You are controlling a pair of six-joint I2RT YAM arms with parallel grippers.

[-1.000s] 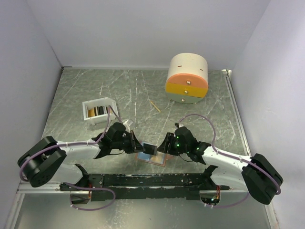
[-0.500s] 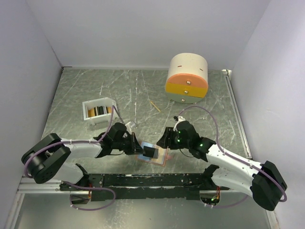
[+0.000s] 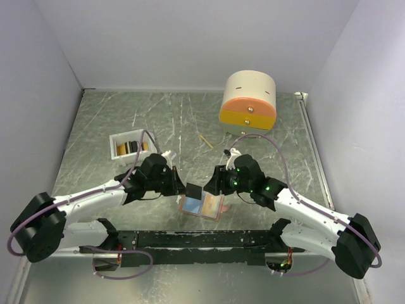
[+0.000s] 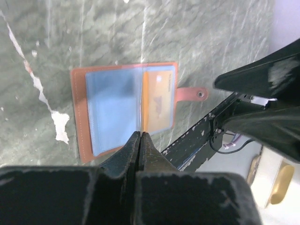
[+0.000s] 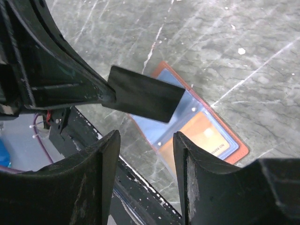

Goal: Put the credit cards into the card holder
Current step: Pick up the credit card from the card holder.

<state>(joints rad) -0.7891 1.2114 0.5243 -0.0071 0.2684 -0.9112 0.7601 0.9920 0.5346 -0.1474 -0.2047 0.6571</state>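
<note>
The card holder (image 3: 204, 207) lies open on the table near the front edge, salmon-pink outside and light blue inside (image 4: 112, 112). A gold-yellow credit card (image 4: 158, 104) sits in its right pocket (image 5: 202, 136). My left gripper (image 3: 185, 189) is shut on a black credit card (image 3: 195, 190), held edge-up just above the holder (image 5: 145, 98). In the left wrist view that card shows only as a thin line. My right gripper (image 3: 209, 184) hovers open close beside the card's free end, its fingers (image 5: 101, 178) apart and holding nothing. More credit cards (image 3: 130, 147) stand in the white tray.
The white tray (image 3: 114, 149) stands at the middle left. A round cream, orange and yellow drawer box (image 3: 248, 104) is at the back right. A thin wooden stick (image 3: 205, 140) lies between them. The black base rail (image 3: 190, 240) runs just in front of the holder.
My left gripper has lifted the black card up and slightly back off the holder. My right gripper has risen and shifted left toward the card. The holder stays put.
</note>
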